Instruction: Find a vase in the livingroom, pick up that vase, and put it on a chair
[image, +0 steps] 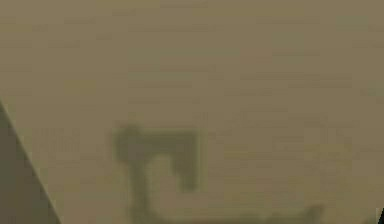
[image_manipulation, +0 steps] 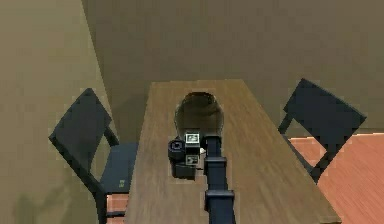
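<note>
Arm (image_manipulation: 216, 190) rises from btm edge, just R of ctr in the arm side view, lying out over the wooden table (image_manipulation: 290, 190), prob stretched that way to get at what's on top. At its tip, mid-frame, the gripper (image_manipulation: 182, 155) w/ white marker squares (image_manipulation: 193, 138) beside it. Can't tell the finger state, and can't tell if it holds anything, since a dark rounded object (image_manipulation: 200, 108) sits on the tabletop right behind it. That object, ctr frame, is my best guess for the vase, tho shape's too vague to swear. Mid L, a dark chair (image_manipulation: 85, 135) tucked at the table edge; upper R, a second chair (image_manipulation: 320, 112). Either looks a handy drop spot. Beyond, olive wall (image_manipulation: 160, 40). Forward view: plain tan wall (image: 200, 60) close up, so base is prob parked side-on to the table.
</note>
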